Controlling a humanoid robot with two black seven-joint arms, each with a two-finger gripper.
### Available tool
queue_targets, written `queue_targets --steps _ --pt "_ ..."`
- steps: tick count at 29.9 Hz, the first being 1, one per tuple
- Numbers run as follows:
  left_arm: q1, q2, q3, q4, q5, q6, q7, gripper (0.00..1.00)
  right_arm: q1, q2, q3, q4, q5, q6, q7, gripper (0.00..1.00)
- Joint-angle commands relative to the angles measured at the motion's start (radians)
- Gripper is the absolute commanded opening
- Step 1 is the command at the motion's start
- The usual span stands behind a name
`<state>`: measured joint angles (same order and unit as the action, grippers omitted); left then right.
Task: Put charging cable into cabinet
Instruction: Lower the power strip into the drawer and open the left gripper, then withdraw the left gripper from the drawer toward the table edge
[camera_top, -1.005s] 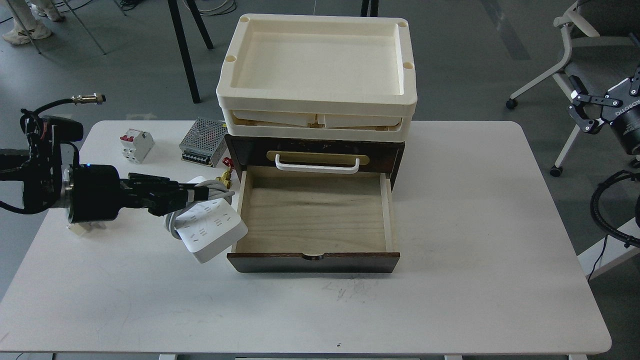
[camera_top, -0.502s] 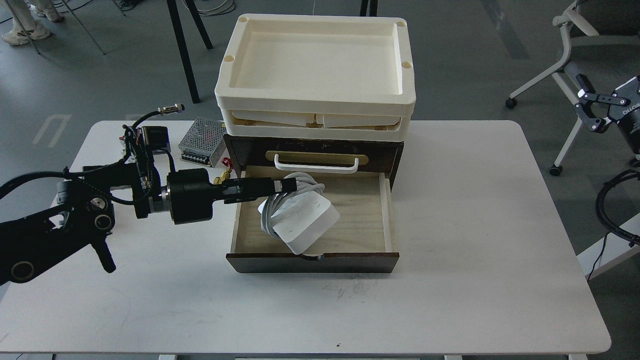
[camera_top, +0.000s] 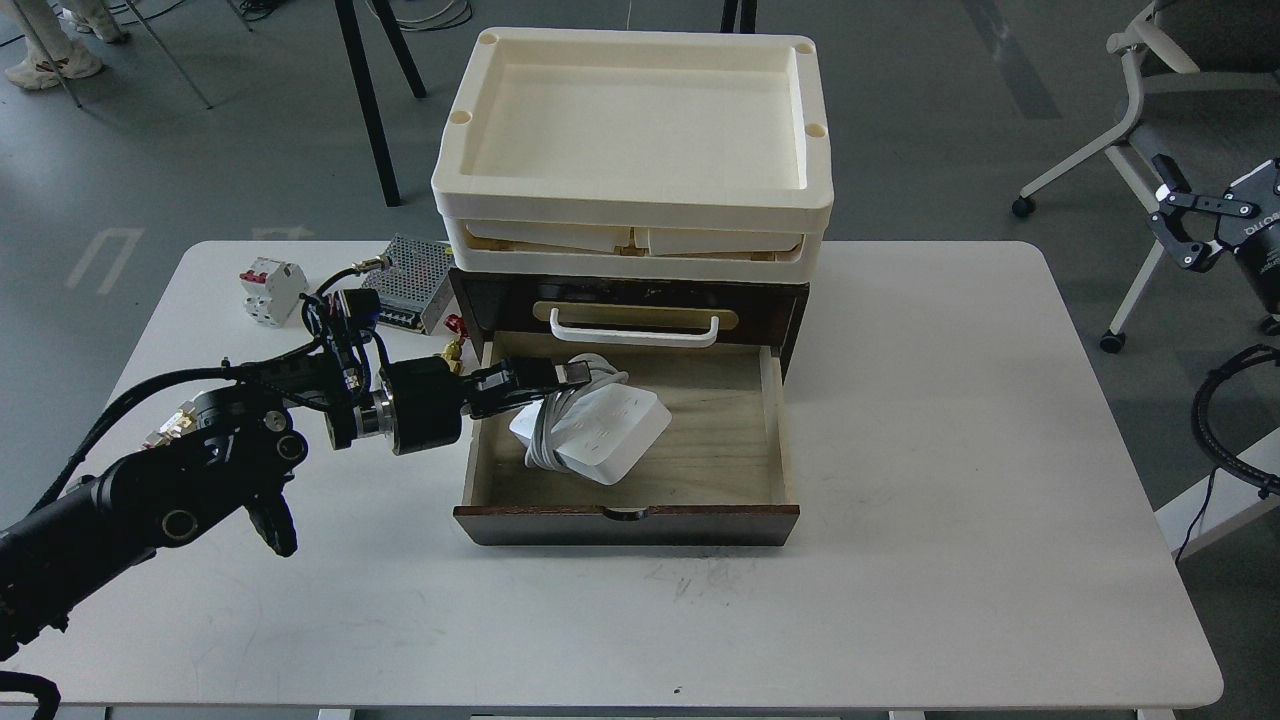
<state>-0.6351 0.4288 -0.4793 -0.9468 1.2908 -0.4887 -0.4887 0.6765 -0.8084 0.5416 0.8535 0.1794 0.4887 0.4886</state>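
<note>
Left claw (camera_top: 572, 374) is pinched on the cord loop of the cable (camera_top: 592, 434), reaching in over the left wall of the open drawer. The strip hangs just below and ahead of the claw, tilted, its low corner looking like it's touching or nearly touching the drawer floor. I can't tell for sure from up here.

So the step is basically the drop-off. If I were doing it, I'd lower a touch more so the strip lies flat on the wood before letting go, since the cord is what's gripped and the strip could swing or flop when released. Then open the claw and back out to the left, lifting clear of the drawer wall so the fingers don't snag the loop and drag it out again.

Further out: the cabinet (camera_top: 625, 524) front is farther from me than the claw, white handle (camera_top: 634, 331) on it. Right claw (camera_top: 1187, 232) is way off to the side, looks spread open, holding nothing.
</note>
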Motion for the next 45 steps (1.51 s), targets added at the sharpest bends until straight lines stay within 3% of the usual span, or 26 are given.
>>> queue_targets --steps 1,13,16,20,22,25,31,39,45 --pt "0.012 -0.035 0.001 0.042 -0.001 0.0 0.0 0.0 0.0 0.0 0.0 0.001 0.0 0.0 0.0 1.0" --pt "0.023 -0.116 -0.002 0.098 -0.134 0.019 0.0 0.05 -0.003 0.002 0.0 -0.001 0.0 0.0 0.0 1.0" --pt "0.023 -0.133 -0.005 0.115 -0.136 0.019 0.0 0.14 -0.005 0.002 0.004 -0.001 0.0 0.0 0.0 1.0" --pt "0.025 -0.14 -0.007 0.121 -0.137 0.027 0.0 0.42 -0.011 0.002 0.004 -0.002 0.0 0.0 0.0 1.0" --pt "0.025 -0.14 -0.01 0.123 -0.137 0.029 0.0 0.71 -0.009 0.002 0.004 -0.002 0.0 0.0 0.0 1.0" --pt "0.023 -0.139 -0.013 0.125 -0.151 0.021 0.0 0.98 -0.011 0.002 0.004 -0.002 0.0 0.0 0.0 1.0" --pt "0.02 -0.102 -0.021 0.118 -0.241 0.001 0.0 0.99 -0.011 0.002 0.006 -0.002 0.006 0.0 0.0 1.0" --pt "0.031 0.097 -0.051 0.123 -0.491 0.0 0.0 0.99 -0.011 0.006 0.026 -0.001 0.006 0.0 0.0 1.0" --pt "0.025 0.191 -0.169 0.181 -0.844 0.0 0.0 0.99 -0.011 0.037 0.104 0.009 0.006 0.0 0.0 1.0"
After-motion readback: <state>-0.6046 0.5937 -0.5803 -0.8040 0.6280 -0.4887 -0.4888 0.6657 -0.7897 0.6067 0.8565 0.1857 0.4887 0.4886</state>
